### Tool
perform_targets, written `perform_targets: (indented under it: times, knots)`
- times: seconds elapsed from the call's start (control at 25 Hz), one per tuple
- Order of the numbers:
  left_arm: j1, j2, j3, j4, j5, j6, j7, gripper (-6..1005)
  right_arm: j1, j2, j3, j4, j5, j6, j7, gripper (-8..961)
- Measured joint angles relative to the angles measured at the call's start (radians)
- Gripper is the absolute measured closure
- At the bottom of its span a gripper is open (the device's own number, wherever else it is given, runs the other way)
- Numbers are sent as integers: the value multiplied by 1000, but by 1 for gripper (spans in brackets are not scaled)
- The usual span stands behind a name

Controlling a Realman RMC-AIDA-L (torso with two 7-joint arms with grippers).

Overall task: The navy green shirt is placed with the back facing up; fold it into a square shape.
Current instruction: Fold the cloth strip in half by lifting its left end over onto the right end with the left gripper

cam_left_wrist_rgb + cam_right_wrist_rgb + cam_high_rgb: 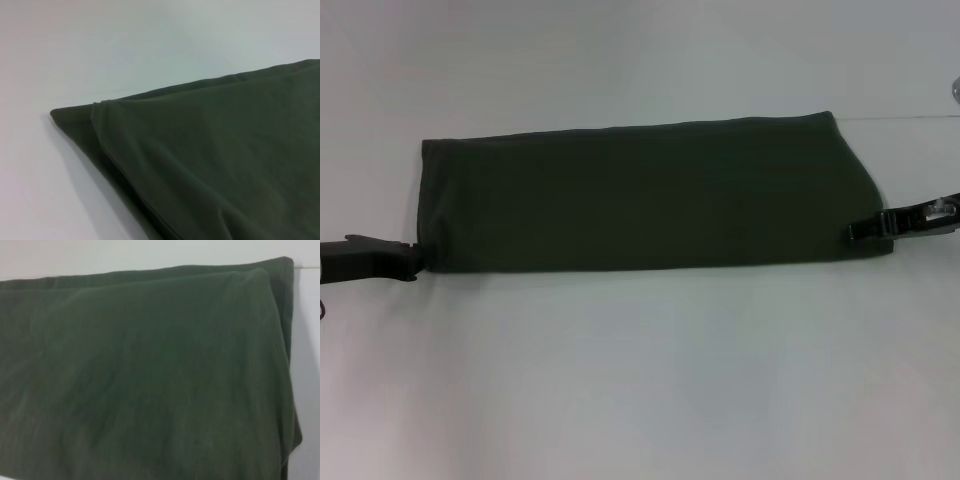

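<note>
Soft navy green shirt (650, 195) folded oblong; left gripper (417, 262) pinches its left end, right gripper (855, 230) open at its right.

The navy green shirt (650, 195) was soft, matt knitted cloth, its layered edges (115, 165) showing a fine stitched hem and gentle creases (150, 390). It lay on a bench (640, 380) with a smooth, pale, faintly sheened surface. The left claw (415, 262) looked like matt black plastic; the right claw (865, 228) paired black parts with bright metal.

Shirt (650, 195) flat on table (640, 380), centre; left gripper (415, 262) at its left end, right gripper (855, 230) at right end.
</note>
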Motion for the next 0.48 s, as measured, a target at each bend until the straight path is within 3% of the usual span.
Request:
perform_targets:
  times: [0.04, 0.16, 0.48]
  knots:
    - [0, 0, 0, 0, 0, 2, 0, 982, 0, 0, -2, 2, 0, 1, 0, 195]
    - [0, 1, 0, 0, -2, 4, 0, 982, 0, 2, -8, 10, -1, 7, 0, 390]
    - [0, 1, 0, 0, -2, 7, -2, 983, -1, 4, -10, 11, -1, 14, 0, 548]
